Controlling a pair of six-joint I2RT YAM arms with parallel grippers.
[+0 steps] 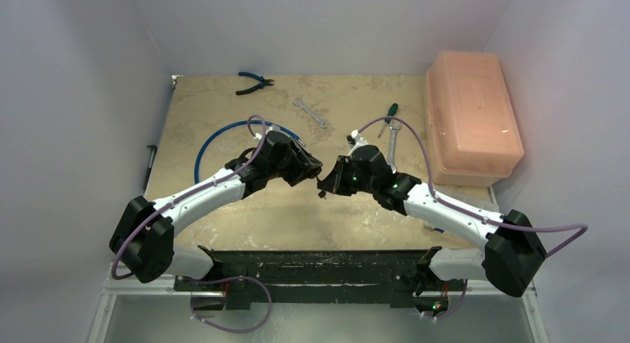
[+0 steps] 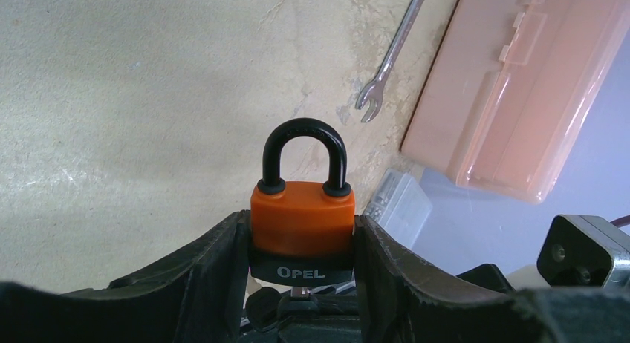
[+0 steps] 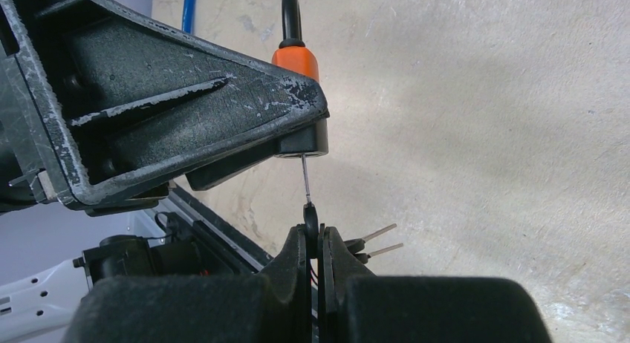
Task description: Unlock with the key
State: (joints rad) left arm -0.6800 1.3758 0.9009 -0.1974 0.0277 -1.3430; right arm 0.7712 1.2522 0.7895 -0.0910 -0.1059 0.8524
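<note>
An orange padlock with a black shackle and a black base marked OPEL sits clamped between my left gripper's fingers. My left gripper holds it in the air at the table's middle. The padlock shows edge-on in the right wrist view, shackle closed. My right gripper is shut on the black head of a key, whose thin blade points up into the padlock's underside. Two spare keys hang from the same bunch beside the fingers. My right gripper faces the left one.
A peach plastic box stands at the right edge. A wrench, a green-handled screwdriver, blue pliers and a blue cable loop lie at the back. A wrench also shows in the left wrist view.
</note>
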